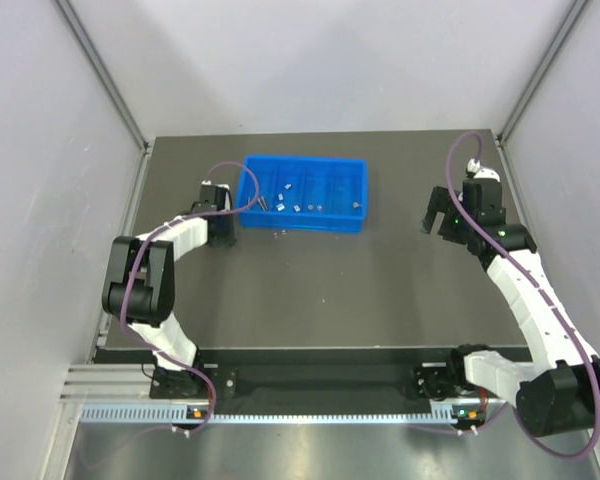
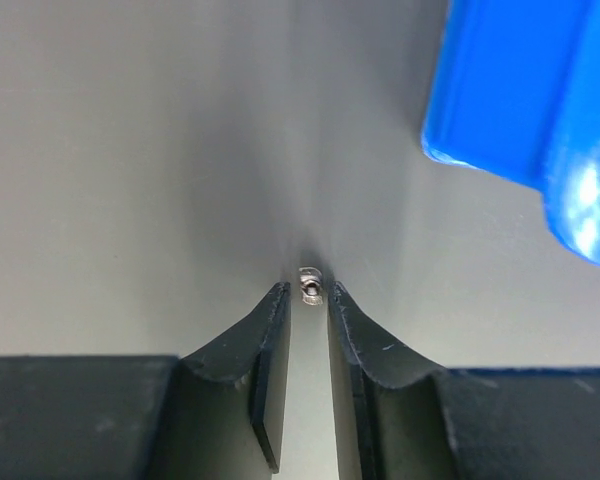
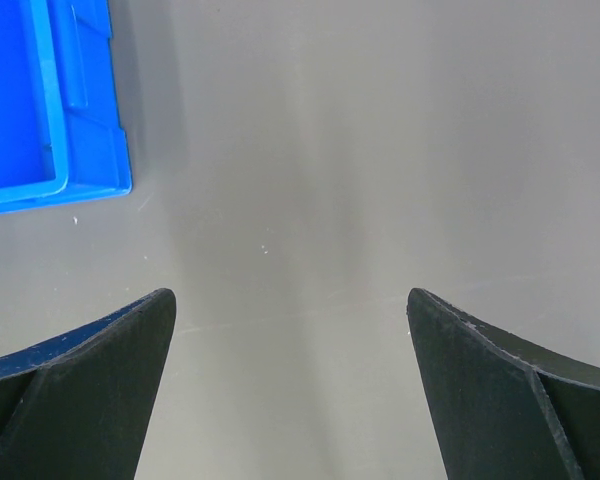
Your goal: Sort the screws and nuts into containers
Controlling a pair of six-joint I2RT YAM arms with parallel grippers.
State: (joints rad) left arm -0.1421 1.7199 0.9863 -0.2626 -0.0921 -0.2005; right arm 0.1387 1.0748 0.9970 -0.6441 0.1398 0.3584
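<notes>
L gripper [image 2: 308, 293] sits low on the table just left of the tray [image 2: 520, 90], jaws narrowed to a slit w/ a nut [image 2: 310, 285] right at the tips; can't tell if it's actually pinched. Risk: w/ so shallow a hold the nut could squirt out or drop on the lift; R gripper [image 3: 290, 310] hangs wide open, empty, well right of the tray.

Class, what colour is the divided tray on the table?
The tray is bright blue, shown best in the top external view.
</notes>
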